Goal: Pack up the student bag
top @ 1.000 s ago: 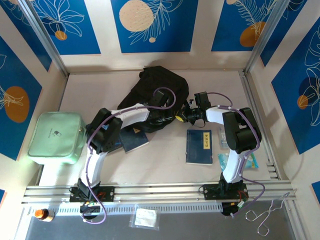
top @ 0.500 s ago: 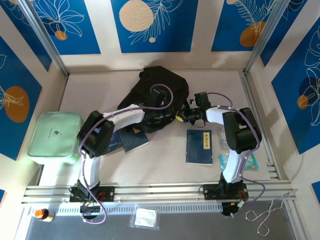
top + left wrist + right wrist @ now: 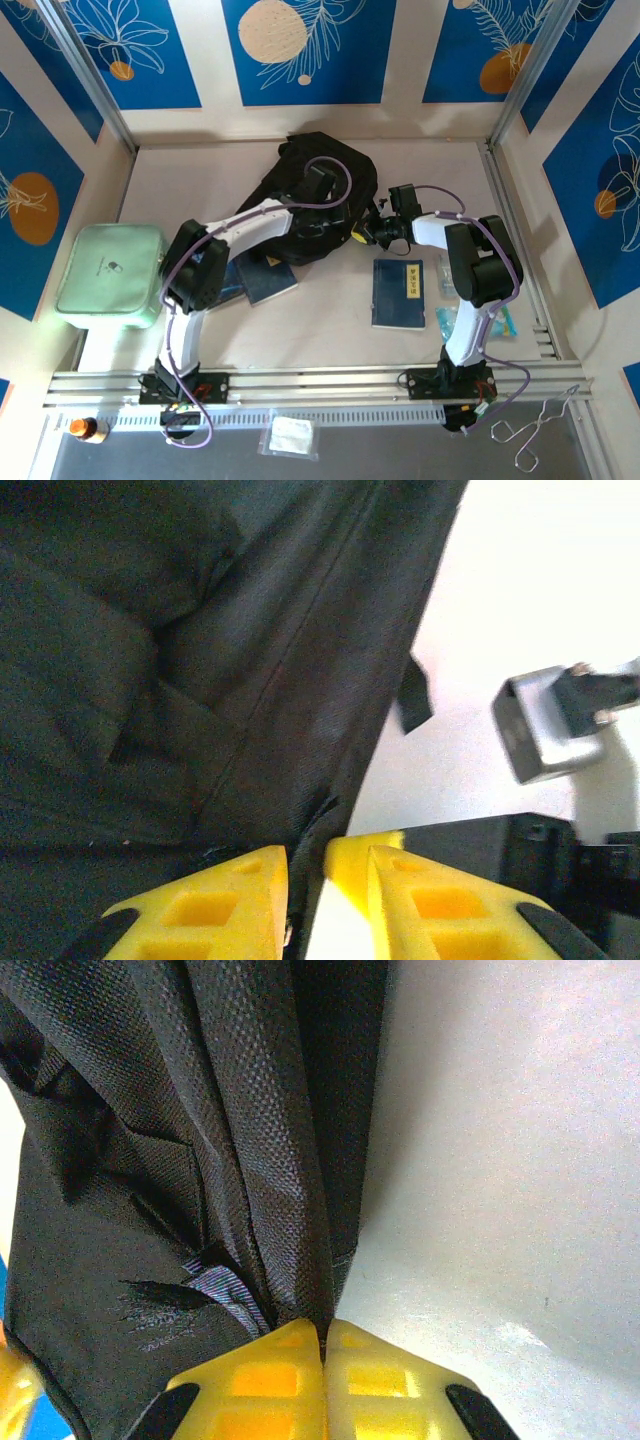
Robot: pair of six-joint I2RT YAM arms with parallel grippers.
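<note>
The student bag [image 3: 325, 165], a large black backpack, lies at the back middle of the table. My left gripper [image 3: 322, 200] reaches over its near side. In the left wrist view its yellow fingers [image 3: 235, 890] are part open at the bag's dark edge seam [image 3: 330, 740], with white table to the right. My right gripper [image 3: 360, 236] is at the bag's right side. Its yellow pads [image 3: 270, 1360] are pressed together on a fold of the woven black fabric [image 3: 260, 1140]. Two dark blue books [image 3: 399, 293] [image 3: 270, 282] lie on the table in front of the bag.
A pale green case [image 3: 108, 273] sits at the left edge. Small packets [image 3: 446, 320] lie beside the right arm's base. On the front ledge are forceps [image 3: 535, 430], a clear pouch [image 3: 291, 436] and a small bottle [image 3: 85, 428]. Open table lies between the books.
My left arm has shifted its wrist a little toward the back over the bag, its gripper part open. The right arm and the books have stayed put.
</note>
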